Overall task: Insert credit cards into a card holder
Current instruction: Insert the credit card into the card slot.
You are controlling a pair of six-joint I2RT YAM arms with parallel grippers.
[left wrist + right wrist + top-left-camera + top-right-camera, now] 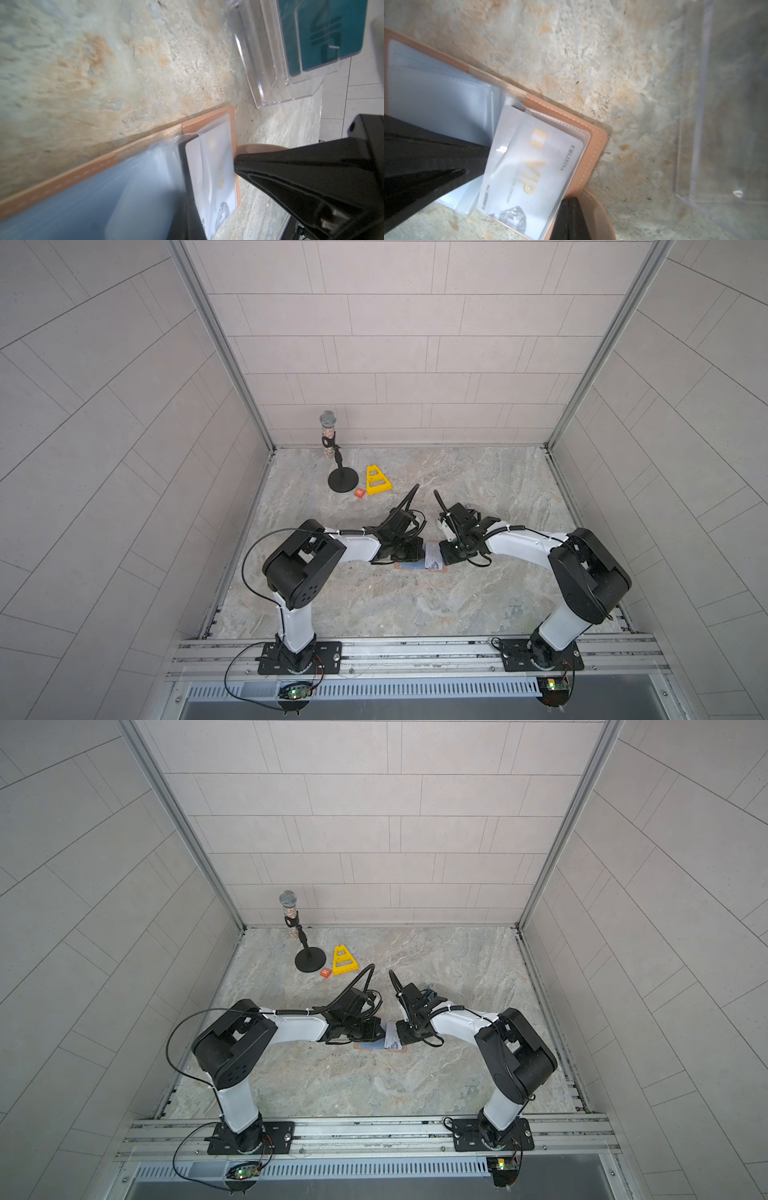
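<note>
My left gripper (419, 555) and right gripper (443, 558), both closed with nothing visibly pinched, rest on the open tan leather card holder (593, 149). A pale plastic VIP credit card (533, 170) sits partly sleeved.

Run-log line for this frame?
pale card partly in card holder sleeve | left hand shut, at card edge | right hand shut, at holder edge

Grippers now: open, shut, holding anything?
Left gripper: jaws shut, tip on the clear sleeves of the open tan leather-like card holder.
Right gripper: jaws shut, at the card holder's edge, nothing visibly held.
</note>
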